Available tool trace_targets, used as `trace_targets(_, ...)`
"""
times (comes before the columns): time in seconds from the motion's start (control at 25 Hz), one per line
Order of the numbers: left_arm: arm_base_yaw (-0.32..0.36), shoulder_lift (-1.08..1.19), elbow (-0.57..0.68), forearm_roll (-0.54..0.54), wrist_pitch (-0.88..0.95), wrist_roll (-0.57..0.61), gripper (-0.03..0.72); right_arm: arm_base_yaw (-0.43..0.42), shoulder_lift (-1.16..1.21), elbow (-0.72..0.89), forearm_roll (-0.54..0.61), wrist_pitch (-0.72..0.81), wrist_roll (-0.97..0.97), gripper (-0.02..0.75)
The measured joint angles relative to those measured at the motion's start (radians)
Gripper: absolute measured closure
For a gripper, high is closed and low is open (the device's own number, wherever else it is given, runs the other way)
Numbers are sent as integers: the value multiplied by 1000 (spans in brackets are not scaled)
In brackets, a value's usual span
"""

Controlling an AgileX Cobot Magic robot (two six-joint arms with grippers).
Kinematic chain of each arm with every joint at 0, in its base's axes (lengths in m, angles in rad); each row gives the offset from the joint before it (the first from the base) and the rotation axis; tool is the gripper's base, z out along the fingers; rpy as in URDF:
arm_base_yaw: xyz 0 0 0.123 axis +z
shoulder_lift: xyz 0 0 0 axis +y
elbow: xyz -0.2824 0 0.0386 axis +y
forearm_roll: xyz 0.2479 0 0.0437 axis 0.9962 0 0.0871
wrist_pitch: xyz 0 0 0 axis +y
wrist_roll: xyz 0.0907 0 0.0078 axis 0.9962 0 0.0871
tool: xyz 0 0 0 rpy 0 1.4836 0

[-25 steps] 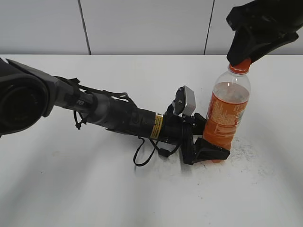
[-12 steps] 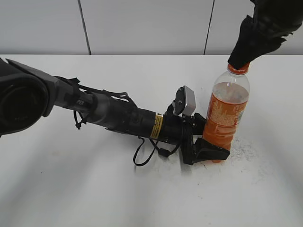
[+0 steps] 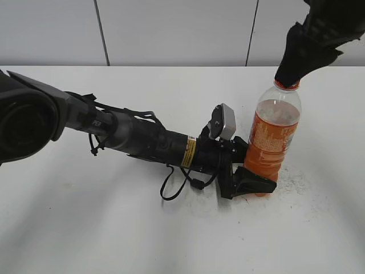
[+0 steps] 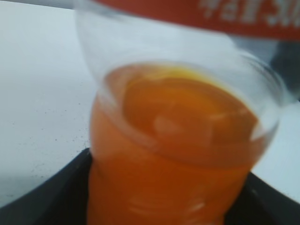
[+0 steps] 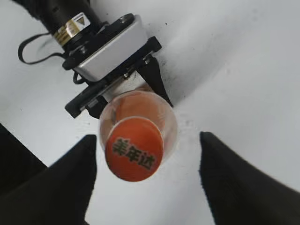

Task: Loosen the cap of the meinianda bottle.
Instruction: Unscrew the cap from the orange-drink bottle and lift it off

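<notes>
The meinianda bottle (image 3: 272, 137) stands upright on the white table, clear with orange drink and an orange label. My left gripper (image 3: 251, 182) is shut on its ribbed lower body (image 4: 173, 154), low by the table. The orange cap (image 5: 134, 149), with dark characters on top, shows from above in the right wrist view. My right gripper (image 5: 147, 161) is open; its two black fingers stand wide apart on either side of the cap and do not touch it. In the exterior view the right gripper (image 3: 292, 71) covers the cap from above.
The left arm (image 3: 142, 140) lies low across the white table (image 3: 114, 228) from the left, with a loose black cable loop (image 3: 174, 188) under it. A grey panelled wall (image 3: 171, 31) runs behind the table.
My right gripper has turned over the bottle top, so the cap that showed in the exterior view is now covered. The bottle and left arm have not moved.
</notes>
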Motion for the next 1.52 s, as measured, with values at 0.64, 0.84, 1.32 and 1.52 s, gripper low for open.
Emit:
trace_targets(0.64,0,0,-4,6,0,-7,134,0,0,0,1,0,546,479)
trace_targets(0.84,0,0,-4,11,0,-8,134,0,0,0,5,0,251,479)
trace_targets(1.32,0,0,-5,13,1,-8,134,0,-1,0,-1,1,-84,313)
trace_targets(1.52,1,0,-5,14,1,-8,134,0,-1,0,-8,-18,341,161)
